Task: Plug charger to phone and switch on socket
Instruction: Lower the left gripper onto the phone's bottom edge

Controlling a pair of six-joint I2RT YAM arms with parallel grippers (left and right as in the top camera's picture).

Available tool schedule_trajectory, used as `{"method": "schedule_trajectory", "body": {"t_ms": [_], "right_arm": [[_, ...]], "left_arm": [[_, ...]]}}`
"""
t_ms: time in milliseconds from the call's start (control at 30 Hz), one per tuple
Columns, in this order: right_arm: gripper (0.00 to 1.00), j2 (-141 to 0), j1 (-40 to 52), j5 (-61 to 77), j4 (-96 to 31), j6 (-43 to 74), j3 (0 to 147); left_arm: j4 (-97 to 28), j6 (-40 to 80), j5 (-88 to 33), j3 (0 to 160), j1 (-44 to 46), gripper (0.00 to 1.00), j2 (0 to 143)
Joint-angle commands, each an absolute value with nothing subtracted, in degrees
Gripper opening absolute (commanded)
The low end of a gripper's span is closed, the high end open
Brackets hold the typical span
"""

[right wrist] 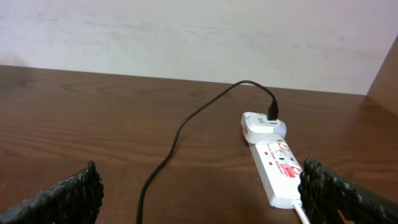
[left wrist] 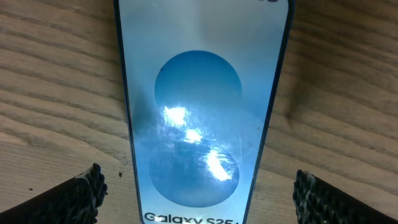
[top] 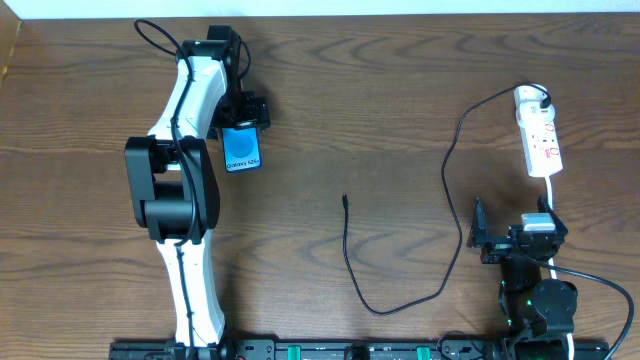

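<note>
The phone (top: 241, 150) lies flat on the wooden table at the left, its screen glowing blue with "Galaxy S25+" text. My left gripper (top: 244, 118) hovers over its far end, open; in the left wrist view the phone (left wrist: 199, 93) lies between the spread fingers (left wrist: 199, 184), untouched. The charger's black cable (top: 352, 262) loops across the middle; its free tip (top: 344, 198) lies loose on the table. Its plug (top: 541, 100) sits in the white socket strip (top: 543, 140) at the far right. My right gripper (top: 512, 226) is open and empty, short of the strip (right wrist: 278, 169).
The strip's white cord (top: 549, 190) runs back toward my right arm. The cable (right wrist: 177, 137) crosses the table in front of the right gripper (right wrist: 200, 180). A pale wall stands behind the table's far edge.
</note>
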State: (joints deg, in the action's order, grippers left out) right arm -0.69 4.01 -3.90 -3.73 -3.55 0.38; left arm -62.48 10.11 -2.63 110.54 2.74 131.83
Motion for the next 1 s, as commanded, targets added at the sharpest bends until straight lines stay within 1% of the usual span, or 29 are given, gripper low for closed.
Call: {"method": "schedule_trajectory", "body": {"t_ms": [0,967], "right_arm": [[0.99,-0.34,4.16,-4.36,-3.92,-3.27,0.32],[0.99,-0.34,4.16,-4.36,-3.92,-3.27,0.32]], "left_arm": [[-61.89,10.15,-1.89,110.37,2.85,0.98,132.79],[-60.73,10.55,-2.33,110.65,0.56,0.98,132.79]]}}
